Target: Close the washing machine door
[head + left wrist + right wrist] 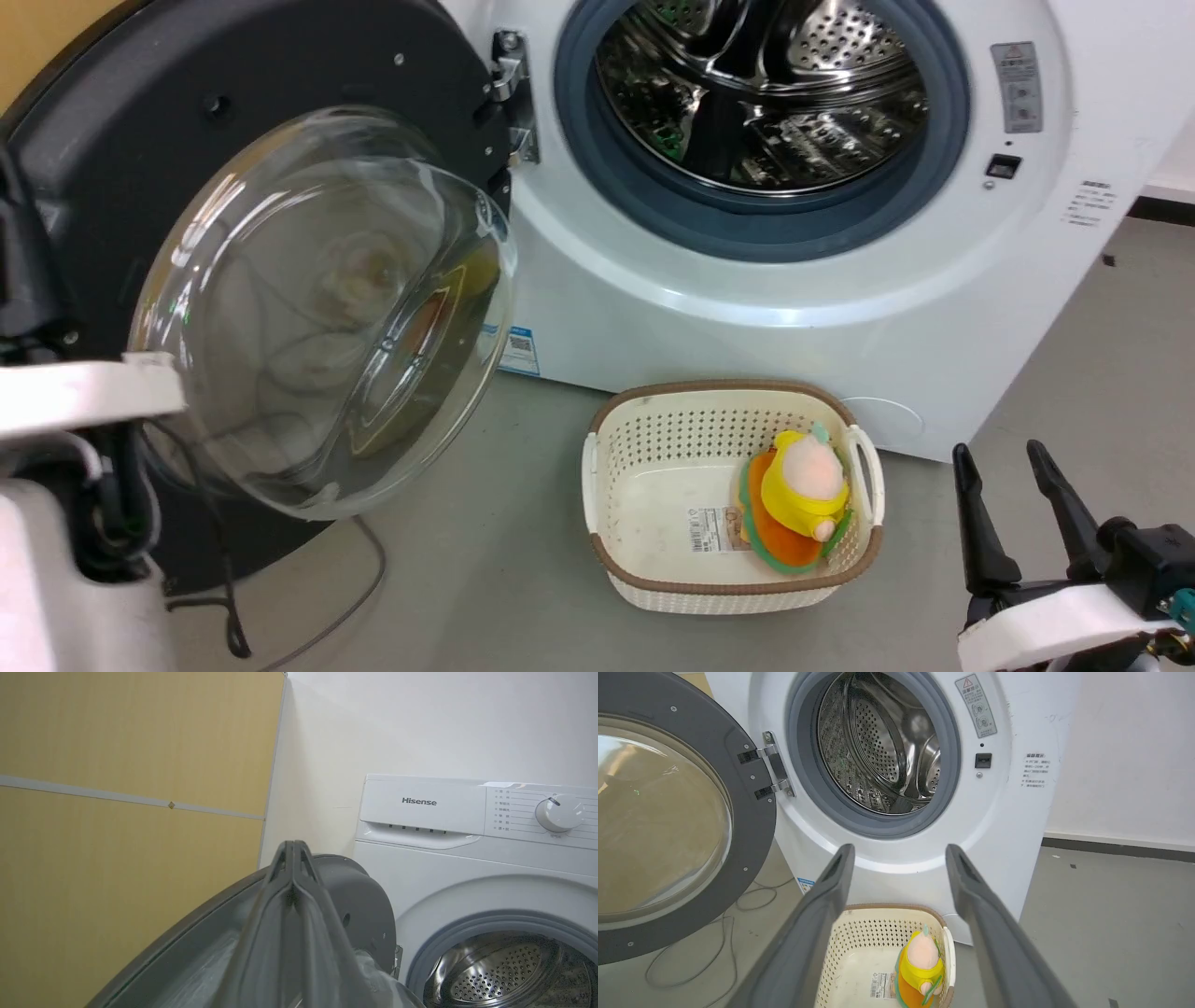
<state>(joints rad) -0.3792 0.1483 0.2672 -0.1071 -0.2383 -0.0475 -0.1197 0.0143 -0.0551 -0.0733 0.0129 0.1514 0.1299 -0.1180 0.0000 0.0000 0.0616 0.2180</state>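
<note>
Two claws noted. My right gripper is spread wide, empty, near the cream basket. My left gripper, fingers pressed together on nothing, sits at the rim of the washing machine door, which stands swung open left of the washing machine.

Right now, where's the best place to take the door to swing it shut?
Take the door by its black rim farthest from the hinge, coming from behind on its left. It stands wide open, so that edge likely gives most leverage; the bulging glass looks too slick. The shut left gripper could simply push.
</note>
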